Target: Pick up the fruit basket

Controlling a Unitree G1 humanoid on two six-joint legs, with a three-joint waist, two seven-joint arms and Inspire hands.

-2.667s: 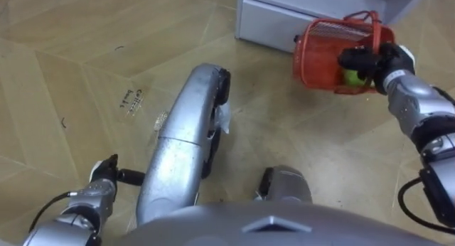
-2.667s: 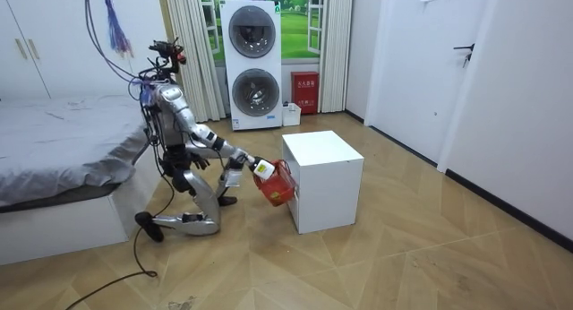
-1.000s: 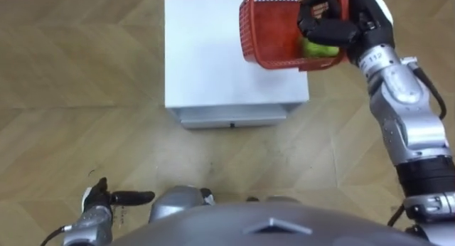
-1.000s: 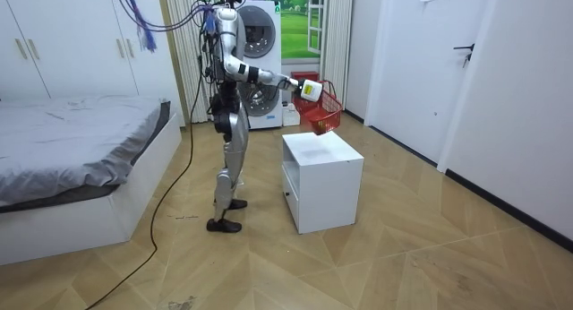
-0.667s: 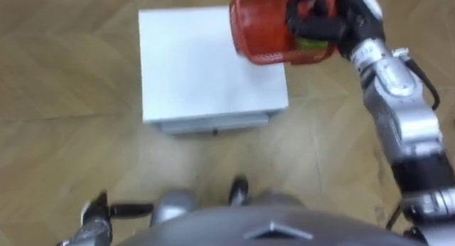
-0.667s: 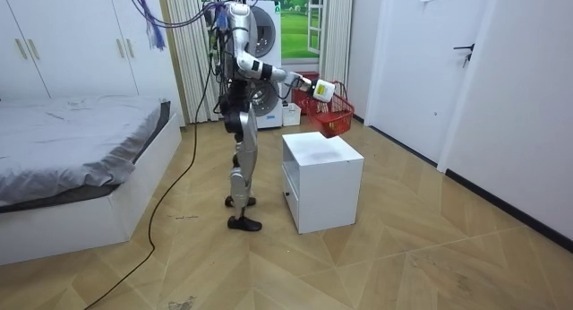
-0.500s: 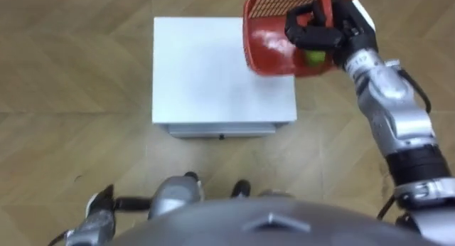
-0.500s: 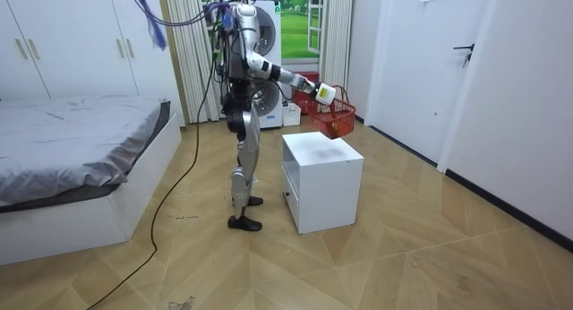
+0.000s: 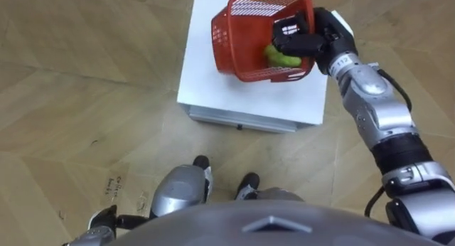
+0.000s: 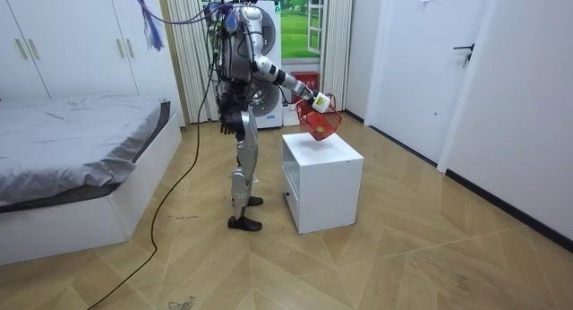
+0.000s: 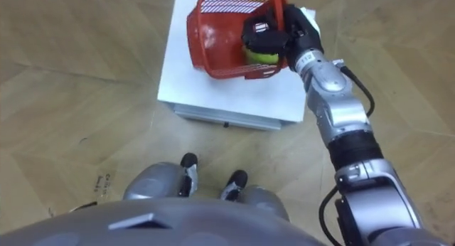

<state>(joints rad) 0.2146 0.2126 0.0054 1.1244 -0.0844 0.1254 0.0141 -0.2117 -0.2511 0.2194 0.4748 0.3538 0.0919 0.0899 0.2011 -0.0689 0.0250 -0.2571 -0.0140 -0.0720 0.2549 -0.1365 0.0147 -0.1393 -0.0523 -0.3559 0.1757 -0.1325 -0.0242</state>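
Robot stands upright at drawer side of white cube cabinet (image 9: 199, 79), right hand (image 9: 307, 38) clenched round handle of red mesh plastic fruit basket (image 9: 245, 47). Basket hangs tilted above cabinet top, green fruit (image 9: 281, 56) inside. Left hand (image 9: 99, 225) low at robot's side, away from cabinet; it is open. Parquet floor (image 10: 403, 256) lies open round cabinet. Grey-covered bed (image 10: 72, 140) well apart from cabinet, beyond robot. Stacked white washing machines (image 10: 260, 59) behind cabinet at far wall.
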